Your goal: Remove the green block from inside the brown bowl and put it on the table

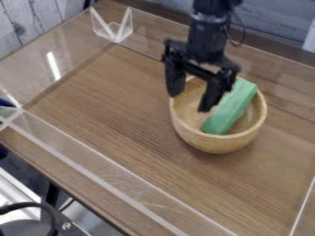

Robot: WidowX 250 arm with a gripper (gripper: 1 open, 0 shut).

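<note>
While a brown wood-grain desk (135, 166) fills most of the view, seen from above at an angle, a low clear acrylic wall (105, 175) runs along its near left edge. A folded clear plastic piece (113, 23), shaped like a zigzag, stands toward the far left of the desk. Beyond the edge on the left lies a dark floor area, with a ribbed, dark grey object (22, 23) in the upper corner. At the lower left, a black, rounded device with a dark cable (31, 219) sits outside the acrylic wall, partly cut off by the frame.

Right of centre on the desk is a round, light tan wooden bowl (212, 143) with thick walls and a smooth rim. Inside it, the bright green rectangular block (227, 112) lies at a slant, its upper end leaning toward the far right side of the rim and its lower end down in the bowl. The black claw (194, 109) reaches in from the top of the picture and hangs over the bowl, covering part of its far left side. Its two fingers are spread wide, one toward the bowl's left side and the other near the block. Nothing is pinched between them; whether the right finger touches the block is hard to tell.
</note>
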